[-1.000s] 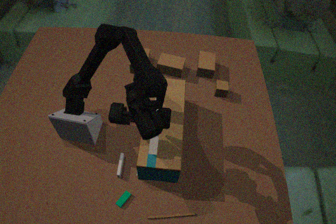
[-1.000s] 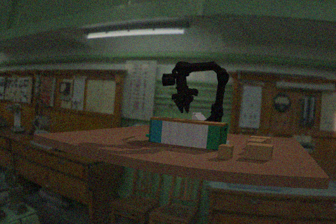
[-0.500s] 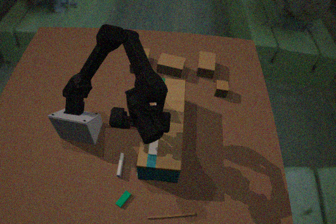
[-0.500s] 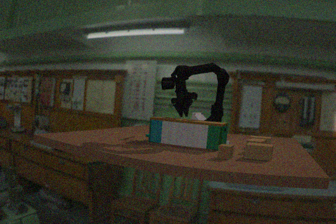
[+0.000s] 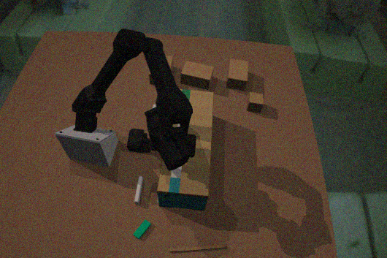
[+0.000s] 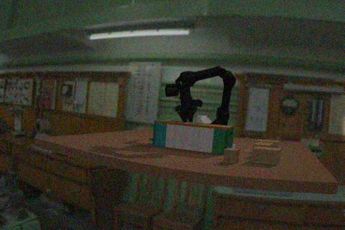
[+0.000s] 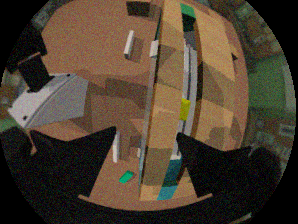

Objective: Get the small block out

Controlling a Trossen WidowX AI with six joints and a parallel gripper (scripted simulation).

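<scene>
The long tan box (image 5: 200, 107) (image 6: 190, 138) (image 7: 160, 116) lies on the table, with a teal end (image 5: 182, 200) (image 6: 159, 134) and a green end (image 6: 221, 141). In the wrist view a small yellow block (image 7: 184, 107) shows on the shelf behind the clear strip, about midway along the box. The arm hides it in the top view. My gripper (image 5: 174, 166) (image 6: 187, 120) (image 7: 147, 133) is open and empty. It hangs just above the box top, towards the teal end.
A white rod (image 5: 139, 189) and a small green piece (image 5: 142, 229) (image 7: 125, 177) lie left of the teal end. A thin stick (image 5: 198, 248) lies near the front edge. Four tan blocks (image 5: 196, 73) (image 5: 238, 71) (image 5: 256, 100) stand beyond the box. The arm's grey base (image 5: 87, 144) is on the left.
</scene>
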